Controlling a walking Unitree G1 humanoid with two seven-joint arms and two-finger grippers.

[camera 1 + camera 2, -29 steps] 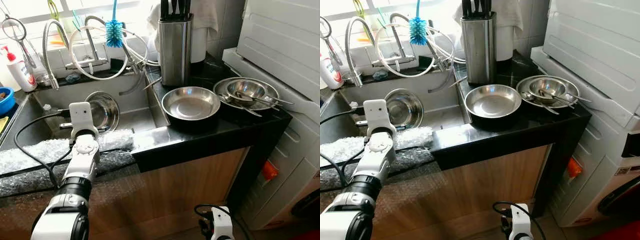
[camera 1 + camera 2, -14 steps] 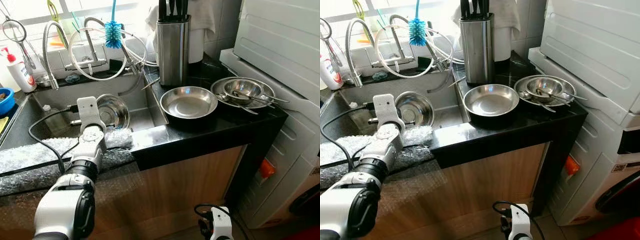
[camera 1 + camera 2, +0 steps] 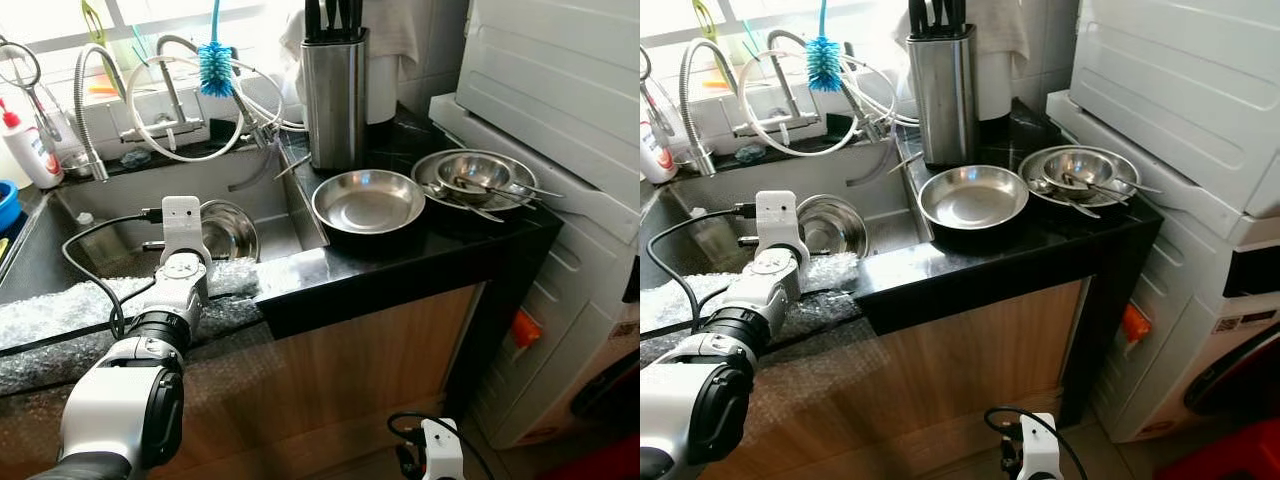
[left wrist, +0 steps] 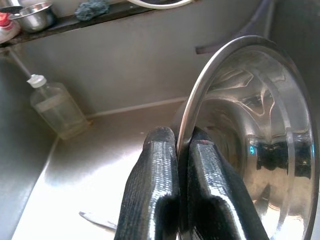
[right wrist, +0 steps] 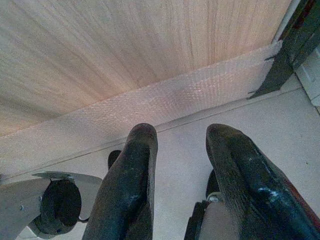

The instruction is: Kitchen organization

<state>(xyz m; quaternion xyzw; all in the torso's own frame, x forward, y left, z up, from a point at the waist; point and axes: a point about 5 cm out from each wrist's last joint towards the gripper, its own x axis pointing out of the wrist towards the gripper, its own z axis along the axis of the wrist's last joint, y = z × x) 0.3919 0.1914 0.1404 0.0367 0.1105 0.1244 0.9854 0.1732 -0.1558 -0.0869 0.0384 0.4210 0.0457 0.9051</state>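
- Two head views first: from where I stand, the left claw [image 3: 205,232] reaches down into the sink [image 3: 110,190], and the steel bowl [image 3: 228,228] it is after stands tipped on its edge against the sink wall, at about 9 o'clock from the counter's dishes.
- On the black counter [image 3: 400,265] a wide steel pan [image 3: 368,200] sits near the front edge; at its 3 o'clock a plate holds a smaller bowl with spoons [image 3: 478,178]; at its 11 o'clock stands a knife block [image 3: 334,85].
- Bubble wrap [image 3: 60,305] pads the sink's front lip under the left arm. A blue bottle brush [image 3: 214,66] hangs over the tap hoses at 12 o'clock of the sink.
- Left wrist view: the two black fingers [image 4: 152,195] are clenched on the bowl's thin rim, one pad outside, one inside. A small clear bottle [image 4: 54,107] leans in the sink corner behind.
- Right wrist view: the right claw [image 5: 180,165] hangs idle by the wooden cabinet front [image 5: 125,45], fingers spread apart, holding nothing.
- My reading: the step in hand is gripping the bowl in the sink. Next it likely has to be set down in the sink; a pinch on so thin a rim could let the bowl swivel.
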